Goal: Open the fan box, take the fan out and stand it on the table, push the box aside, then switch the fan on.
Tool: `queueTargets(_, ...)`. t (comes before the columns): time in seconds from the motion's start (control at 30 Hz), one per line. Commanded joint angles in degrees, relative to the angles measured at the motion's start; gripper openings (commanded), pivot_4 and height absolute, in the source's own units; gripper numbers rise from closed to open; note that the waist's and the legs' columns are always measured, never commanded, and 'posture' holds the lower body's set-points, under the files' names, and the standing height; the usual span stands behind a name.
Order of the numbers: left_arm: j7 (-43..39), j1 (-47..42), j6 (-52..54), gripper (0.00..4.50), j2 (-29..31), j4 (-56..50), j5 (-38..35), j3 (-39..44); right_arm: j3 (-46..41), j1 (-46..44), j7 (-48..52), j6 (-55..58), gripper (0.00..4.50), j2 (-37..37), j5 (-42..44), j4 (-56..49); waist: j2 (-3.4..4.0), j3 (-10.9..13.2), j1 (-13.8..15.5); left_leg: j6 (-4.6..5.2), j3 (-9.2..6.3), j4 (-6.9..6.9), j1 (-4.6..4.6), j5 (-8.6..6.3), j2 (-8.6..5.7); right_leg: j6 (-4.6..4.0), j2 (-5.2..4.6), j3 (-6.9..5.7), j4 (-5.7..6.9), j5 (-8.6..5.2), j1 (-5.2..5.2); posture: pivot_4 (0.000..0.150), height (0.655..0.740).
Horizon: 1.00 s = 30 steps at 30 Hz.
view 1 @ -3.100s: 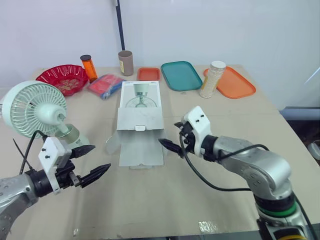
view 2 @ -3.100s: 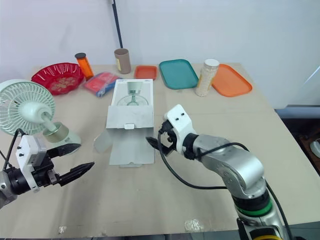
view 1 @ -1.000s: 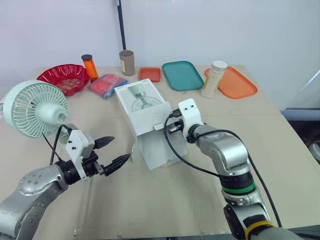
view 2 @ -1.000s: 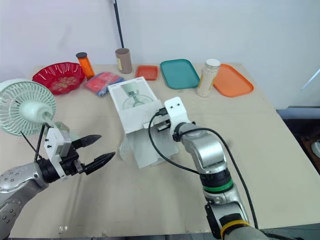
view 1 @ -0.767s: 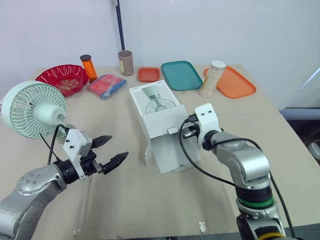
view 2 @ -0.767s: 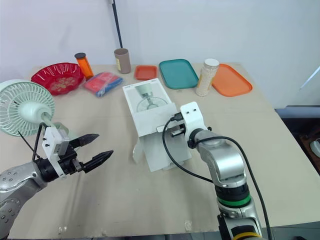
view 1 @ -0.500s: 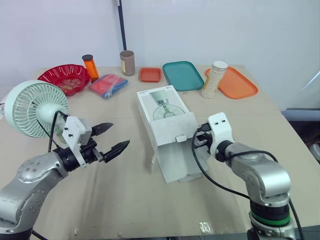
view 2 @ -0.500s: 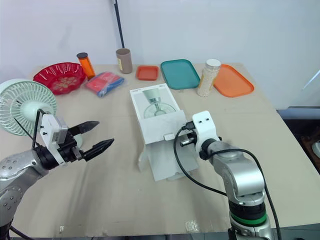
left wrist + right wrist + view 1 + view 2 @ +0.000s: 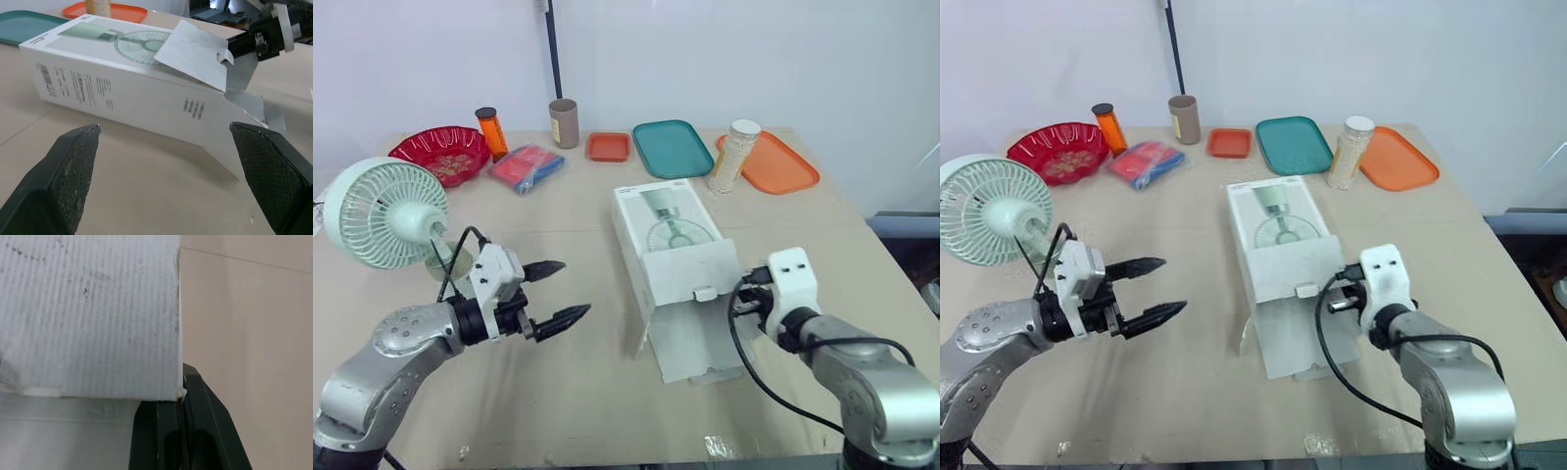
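Fan (image 9: 386, 213) is out and upright on the worktop (image 9: 558, 392), well left of the box (image 9: 680, 250); box open, flap hanging.
Push aside looks under way; switching on remains, I judge.
Right end effector (image 9: 751, 297) clenched, touching the box's right side; left end effector (image 9: 576, 287) released, empty, left of the box.
Box: matte white corrugated card; fan: pale round ribbed grille.
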Motion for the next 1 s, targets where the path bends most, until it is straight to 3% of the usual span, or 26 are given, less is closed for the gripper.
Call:
queueTargets(0.03, -2.35, -0.76, -2.13, 4.5, 0.59, 0.77, 1.11, -0.79, -7.1, 4.23, 2.26, 0.12, 0.04, -2.37, 0.6, -3.59, 0.01, 0.0, -0.03, 0.0, 0.01, 0.0, 0.01, 0.0, 0.01, 0.21, 0.01, 0.01, 0.0, -0.13, 0.01, 0.15, 0.74)
queueTargets(0.27, -3.63, -3.98, -2.1, 4.5, -0.97, 2.9, 1.3, -2.95, -17.97, 10.28, 9.08, -2.09, 0.04, -7.31, 2.98, -2.24, 0.11, 0.04, 0.02, 0.1, 0.02, 0.03, 0.04, -0.05, -0.02, 0.27, 0.02, 0.05, -0.02, -0.2, 0.38, 0.15, 0.74)
queueTargets(0.5, -2.69, -2.54, -1.52, 4.5, -2.52, 1.06, 1.17, -3.89, -25.07, 15.32, 13.86, -6.92, 0.04, -12.42, 3.25, 5.55, 0.14, 0.04, -0.07, 0.14, 0.09, 0.02, 0.08, -0.08, -0.03, 0.27, 0.02, 0.14, -0.02, -0.21, 0.43, 0.15, 0.74)
queueTargets(0.7, -2.63, -1.91, -1.38, 4.5, -2.57, -0.21, 1.3, -4.98, -27.26, 16.44, 19.15, -17.75, 0.04, -20.35, 1.33, 23.6, 0.14, 0.04, -0.13, 0.16, 0.12, 0.05, 0.12, -0.09, -0.03, 0.29, 0.03, 0.18, -0.02, -0.2, 0.49, 0.15, 0.74)
queueTargets(0.9, -9.78, -2.76, -6.58, 4.5, 1.13, 3.26, 4.74, -5.84, -26.73, 15.56, 23.75, -28.71, 0.04, -27.6, -0.14, 41.45, 0.15, 0.04, -0.12, 0.34, 0.35, 0.05, 0.26, -0.18, -0.06, 0.32, 0.05, 0.42, -0.02, -0.2, 0.54, 0.15, 0.74)
queueTargets(1.0, -11.91, -3.94, -8.45, 4.5, 1.68, 5.26, 5.96, -6.43, -26.18, 13.71, 23.47, -30.53, 0.04, -28.77, -0.22, 45.57, 0.14, 0.04, -0.13, 0.39, 0.43, 0.04, 0.31, -0.21, -0.06, 0.33, 0.06, 0.49, -0.01, -0.2, 0.55, 0.15, 0.74)
